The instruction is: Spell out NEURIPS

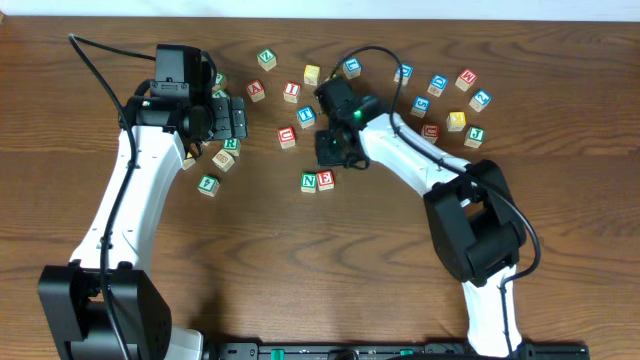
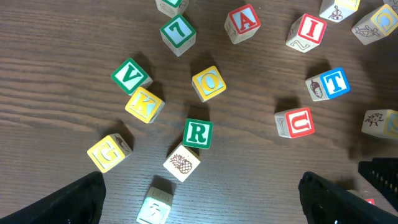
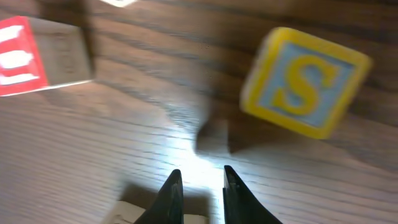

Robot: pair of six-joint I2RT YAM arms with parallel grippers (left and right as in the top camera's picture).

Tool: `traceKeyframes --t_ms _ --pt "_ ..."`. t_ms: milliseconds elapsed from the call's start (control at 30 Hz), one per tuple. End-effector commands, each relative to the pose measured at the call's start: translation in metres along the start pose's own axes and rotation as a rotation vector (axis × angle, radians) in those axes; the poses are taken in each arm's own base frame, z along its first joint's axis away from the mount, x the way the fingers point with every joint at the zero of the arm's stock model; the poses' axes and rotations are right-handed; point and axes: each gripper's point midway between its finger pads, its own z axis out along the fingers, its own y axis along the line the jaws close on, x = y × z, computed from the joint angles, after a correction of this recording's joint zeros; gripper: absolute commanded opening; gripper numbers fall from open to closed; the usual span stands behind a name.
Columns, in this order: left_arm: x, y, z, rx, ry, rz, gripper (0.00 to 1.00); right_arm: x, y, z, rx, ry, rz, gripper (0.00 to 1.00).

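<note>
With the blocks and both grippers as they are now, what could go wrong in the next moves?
1. The right wrist view is blurred; the right gripper, low near the red E wooden block, may knock it away from the green N wooden block beside it.
2. The green R wooden block appears to touch the pineapple-picture block, so the open left gripper might drag both.

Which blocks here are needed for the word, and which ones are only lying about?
Needed: N, E, U, R, I, S.
Lying about: V, K, G, A, T.
</note>
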Motion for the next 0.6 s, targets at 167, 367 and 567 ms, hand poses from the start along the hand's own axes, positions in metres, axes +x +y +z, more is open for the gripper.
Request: traceKeyframes --t_ms 167,367,567 --pt "-0.007 0.001 -0.002 -0.008 -0.013 -0.007 0.98 0.007 0.011 0.0 -0.006 0.023 -0.085 0.14" --pt "-0.007 0.001 -0.002 -0.008 -0.013 -0.007 0.98 0.009 0.013 0.001 -0.001 0.024 -0.099 0.14" --pt "-0.007 0.001 -0.002 -0.008 -0.013 -0.007 0.98 0.013 0.011 0.001 0.006 0.039 -0.096 0.14"
